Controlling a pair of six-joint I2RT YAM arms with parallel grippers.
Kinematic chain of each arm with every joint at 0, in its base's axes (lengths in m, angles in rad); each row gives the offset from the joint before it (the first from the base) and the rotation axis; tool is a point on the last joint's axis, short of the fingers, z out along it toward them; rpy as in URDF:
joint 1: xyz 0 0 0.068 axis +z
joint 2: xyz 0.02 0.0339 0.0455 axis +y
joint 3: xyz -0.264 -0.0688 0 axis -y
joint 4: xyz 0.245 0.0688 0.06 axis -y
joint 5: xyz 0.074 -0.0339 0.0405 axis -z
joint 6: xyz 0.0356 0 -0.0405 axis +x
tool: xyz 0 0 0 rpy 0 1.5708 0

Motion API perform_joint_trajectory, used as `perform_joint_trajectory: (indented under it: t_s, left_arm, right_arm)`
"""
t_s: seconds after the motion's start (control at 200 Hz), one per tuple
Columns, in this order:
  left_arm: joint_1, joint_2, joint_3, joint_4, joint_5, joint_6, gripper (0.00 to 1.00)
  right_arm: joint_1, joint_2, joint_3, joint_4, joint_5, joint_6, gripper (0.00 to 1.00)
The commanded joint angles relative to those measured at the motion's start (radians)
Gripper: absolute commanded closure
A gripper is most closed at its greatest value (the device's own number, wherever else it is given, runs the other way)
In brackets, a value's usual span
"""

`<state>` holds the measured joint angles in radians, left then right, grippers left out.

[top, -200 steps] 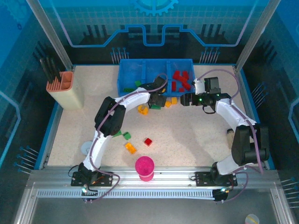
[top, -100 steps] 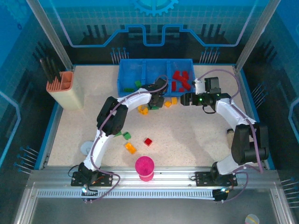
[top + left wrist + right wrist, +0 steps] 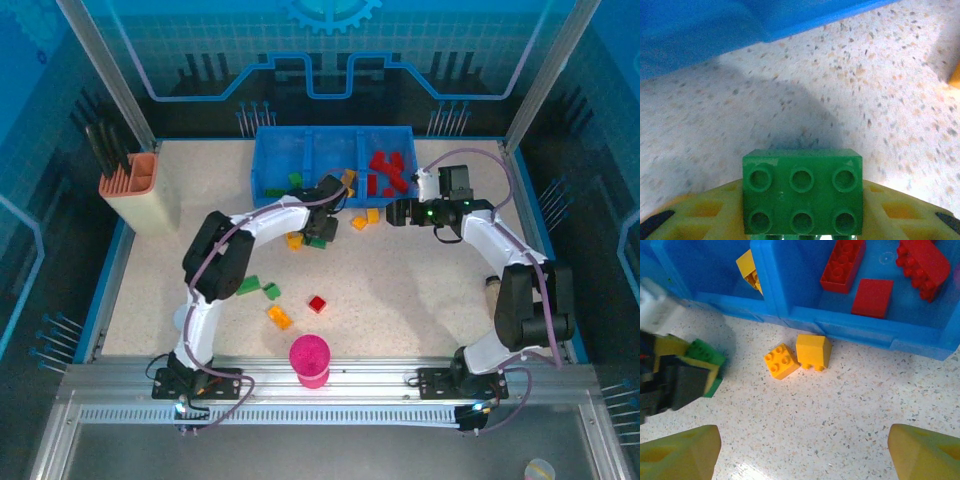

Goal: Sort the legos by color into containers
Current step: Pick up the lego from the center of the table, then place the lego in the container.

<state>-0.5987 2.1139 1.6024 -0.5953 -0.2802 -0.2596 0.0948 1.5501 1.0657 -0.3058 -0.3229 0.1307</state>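
Where the top view reaches its upper middle, we find the containers: one long, low blue tray (image 3: 325,155), split by two dividers into three square compartments. Its left compartment holds a few green bricks (image 3: 293,181), its middle compartment at least one yellow brick (image 3: 747,267), and its right compartment a heap of red bricks (image 3: 385,168). With each colour already given its own compartment, we judge the sort partly done.

Just below the tray's front wall, near the centre of the top view, is the left gripper (image 3: 328,200). Its yellow pads are clamped on a green brick (image 3: 802,190), whose six studs face the wrist camera at the lower middle of that frame. To its right in the top view, the right gripper (image 3: 395,212) holds nothing. Its fingers (image 3: 680,450) are spread wide at the two lower corners of its wrist view, above the speckled table (image 3: 840,405).

We judge the legos (image 3: 271,291) light, rigid and sturdy, with smooth, rather slippery walls. The surest hold is across two flat opposite sides, not on the studs.

Loose ones lie on the table. Two yellow bricks (image 3: 812,351) sit side by side, seemingly touching, just before the tray's front wall at the centre of the right wrist view. Lower in the top view, well apart from the tray, lie one orange brick (image 3: 279,317) and one red brick (image 3: 317,303).
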Motion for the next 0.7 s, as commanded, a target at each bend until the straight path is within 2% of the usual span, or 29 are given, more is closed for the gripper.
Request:
perform_joint_trajectory:
  t_s: [0.0, 0.15, 0.28, 0.45, 0.696]
  left_arm:
    - [-0.006, -0.147, -0.035, -0.024, -0.059, 0.027, 0.57]
    - [0.008, -0.246, -0.029, 0.008, -0.141, 0.083, 0.56]
    - [0.057, -0.266, 0.028, 0.062, -0.158, 0.142, 0.55]
    - [0.147, -0.193, 0.134, 0.135, -0.146, 0.199, 0.54]
    - [0.246, -0.036, 0.248, 0.182, -0.130, 0.201, 0.53]
  right_arm:
    - [-0.015, 0.021, 0.000, 0.019, -0.021, 0.009, 0.12]
    - [-0.015, 0.030, -0.003, 0.019, -0.025, 0.011, 0.12]
    - [-0.013, 0.027, -0.004, 0.016, -0.025, 0.012, 0.12]
    - [-0.007, 0.025, -0.008, 0.017, -0.011, 0.011, 0.12]
    - [0.043, 0.058, 0.021, 0.007, 0.052, -0.002, 0.14]
